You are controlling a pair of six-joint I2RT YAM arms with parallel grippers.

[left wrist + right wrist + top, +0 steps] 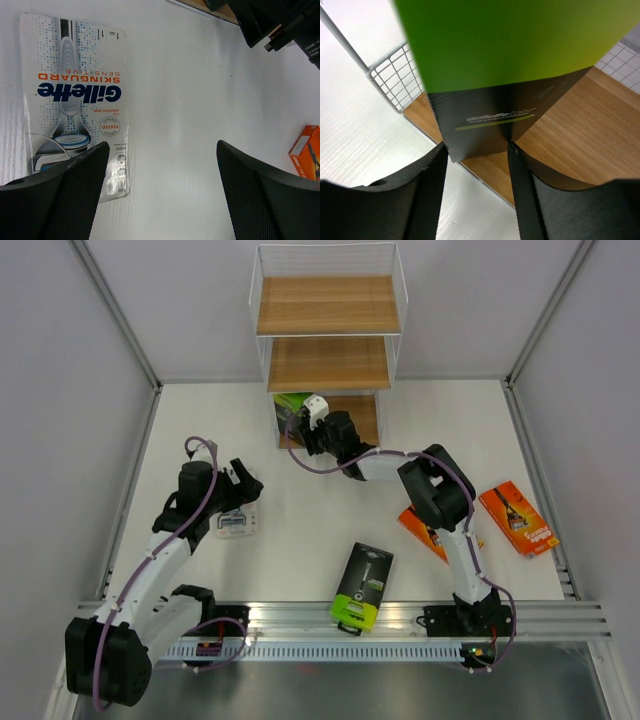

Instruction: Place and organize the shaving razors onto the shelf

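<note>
Left gripper point(240, 485) point(160, 150): we see its fingers spread wide, holding nothing.
Blister pack point(237, 523) point(75, 90): flat on the table, just beside the left gripper's fingers.
Held black-and-lime pack point(293, 402) point(510, 75): at the left front of the shelf's point(328, 305) point(570, 135) lowest board; we cannot tell whether it rests there.
Right gripper point(312, 420) point(477, 150): fingers pressed on both sides of that pack's black end.
Loose black-and-lime pack point(362, 585): flat near the front edge.
Orange packs: two on our right, one point(425, 530) partly under the right arm, the other point(518, 518) apart, further right.

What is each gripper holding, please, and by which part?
Right gripper clamps the black-and-green razor pack by its black end; left gripper holds nothing.
</note>
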